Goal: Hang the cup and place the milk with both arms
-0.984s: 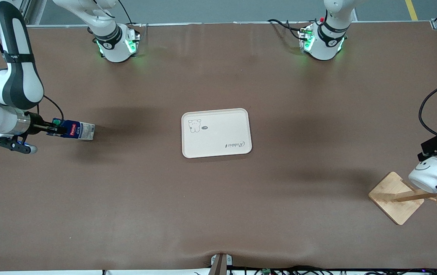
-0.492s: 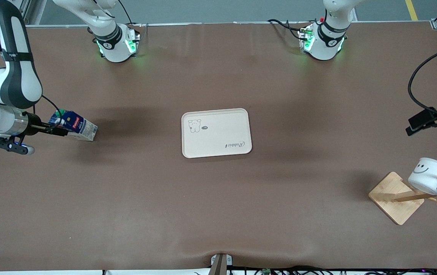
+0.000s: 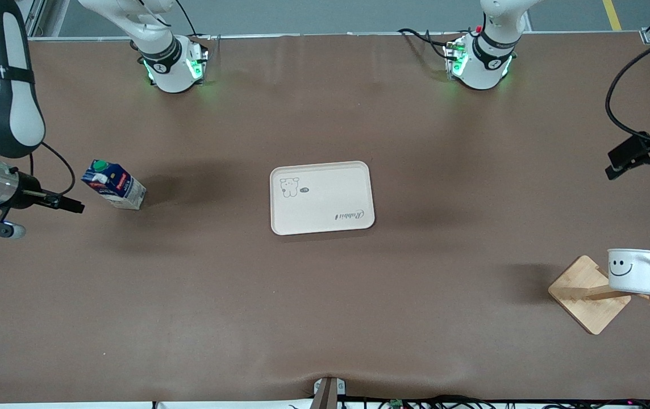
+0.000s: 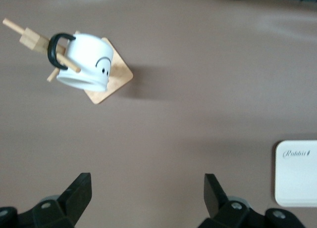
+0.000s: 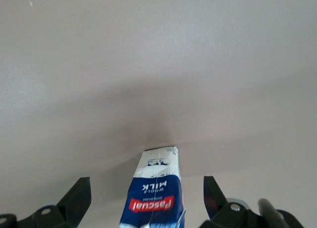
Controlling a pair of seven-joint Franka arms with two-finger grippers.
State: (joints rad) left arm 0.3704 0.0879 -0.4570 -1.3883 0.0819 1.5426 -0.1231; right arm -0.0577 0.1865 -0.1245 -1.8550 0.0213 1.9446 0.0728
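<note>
Front view shows the cup (image 3: 636, 271) hung on the wooden rack (image 3: 588, 293), the milk (image 3: 113, 184) upright beside the right gripper (image 3: 69, 204). Both sets of jaws stand apart, left gripper (image 3: 620, 163) included. You no longer grip the light, crushable carton across its flat sides.

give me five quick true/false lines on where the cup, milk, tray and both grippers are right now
1. The cup hangs on the wooden rack. True.
2. The milk stands on the tray. False: it stands on the table, toward the right arm's end.
3. The right gripper grips the milk. False: its fingers are open and apart from it.
4. The left gripper is open and holds nothing. True.
5. The tray holds the cup. False: nothing lies on it.
</note>
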